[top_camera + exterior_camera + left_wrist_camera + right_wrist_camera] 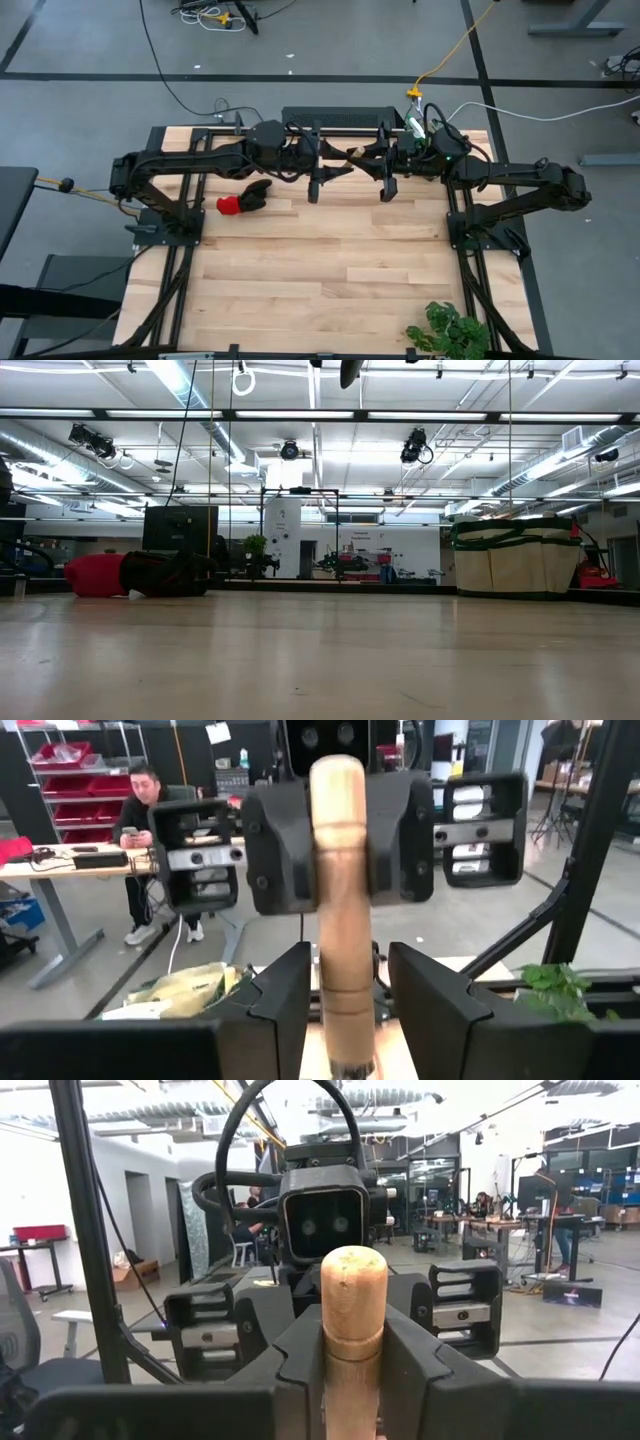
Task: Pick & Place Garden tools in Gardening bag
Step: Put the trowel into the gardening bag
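A wooden-handled garden tool [340, 900] stands upright in the air above the table's far middle, between my two grippers, which face each other. Which tool it is I cannot tell; its lower end is hidden. My right gripper [355, 1380] is shut on the handle. My left gripper [345, 1010] is open, one finger on each side of the handle with a narrow gap. A red-and-black glove [243, 200] lies on the table at the far left. The gardening bag [520, 557] stands upright on its base at the far right, mostly under my right arm. My right gripper pinches the wooden handle [355, 1335] between its two fingers, a little below the rounded free end [355, 1275]. The fingers come level from the table's right side and lie across the handle. The tool is upright, free end up, lifted clear of the table.
A leafy green plant [450, 330] sits at the table's near right corner. Black frame rails run along the table's left and right sides. A person sits at a desk [150, 840] in the room beyond.
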You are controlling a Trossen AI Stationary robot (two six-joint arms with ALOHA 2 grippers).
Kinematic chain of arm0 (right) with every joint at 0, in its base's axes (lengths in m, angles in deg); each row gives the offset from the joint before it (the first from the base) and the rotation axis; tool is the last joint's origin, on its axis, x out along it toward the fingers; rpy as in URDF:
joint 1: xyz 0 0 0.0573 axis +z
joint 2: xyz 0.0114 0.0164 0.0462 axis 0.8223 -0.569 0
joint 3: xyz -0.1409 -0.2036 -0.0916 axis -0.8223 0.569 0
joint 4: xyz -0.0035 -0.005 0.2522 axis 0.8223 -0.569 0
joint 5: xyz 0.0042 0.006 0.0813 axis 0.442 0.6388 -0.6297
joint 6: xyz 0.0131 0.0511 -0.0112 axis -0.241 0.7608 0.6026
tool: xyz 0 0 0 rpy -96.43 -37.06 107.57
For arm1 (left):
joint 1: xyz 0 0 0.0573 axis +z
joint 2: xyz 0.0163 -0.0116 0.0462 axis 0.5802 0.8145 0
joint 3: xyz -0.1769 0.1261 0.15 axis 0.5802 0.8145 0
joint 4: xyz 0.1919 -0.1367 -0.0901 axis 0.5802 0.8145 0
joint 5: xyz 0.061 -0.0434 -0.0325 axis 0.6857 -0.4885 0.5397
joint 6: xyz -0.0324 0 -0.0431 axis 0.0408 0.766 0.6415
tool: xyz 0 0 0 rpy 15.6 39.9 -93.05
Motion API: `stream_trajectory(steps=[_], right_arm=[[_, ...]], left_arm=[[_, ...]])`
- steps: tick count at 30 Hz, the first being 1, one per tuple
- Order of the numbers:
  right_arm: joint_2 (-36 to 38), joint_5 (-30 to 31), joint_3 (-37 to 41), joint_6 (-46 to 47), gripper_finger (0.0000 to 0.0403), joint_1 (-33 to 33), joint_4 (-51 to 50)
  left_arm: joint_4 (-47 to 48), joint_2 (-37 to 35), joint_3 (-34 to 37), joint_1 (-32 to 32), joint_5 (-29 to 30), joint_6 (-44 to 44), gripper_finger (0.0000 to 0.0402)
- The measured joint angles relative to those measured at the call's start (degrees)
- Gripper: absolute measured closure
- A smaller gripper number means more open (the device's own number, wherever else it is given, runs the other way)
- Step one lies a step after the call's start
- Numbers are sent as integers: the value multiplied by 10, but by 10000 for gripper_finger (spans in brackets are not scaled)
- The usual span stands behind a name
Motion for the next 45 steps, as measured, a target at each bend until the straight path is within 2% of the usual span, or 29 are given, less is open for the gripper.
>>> stream_trajectory(steps=[17, 29, 45], right_arm=[[14, 0, 1, -6, 330, 0, -1], [16, 0, 1, 2, 330, 0, -11], [31, 2, 0, -3, 330, 0, -50]], left_arm=[[84, -74, 0, 3, 7, 10, 266], [107, -109, 0, 6, 16, 47, 302], [126, -141, -1, 6, 15, 35, 375]])
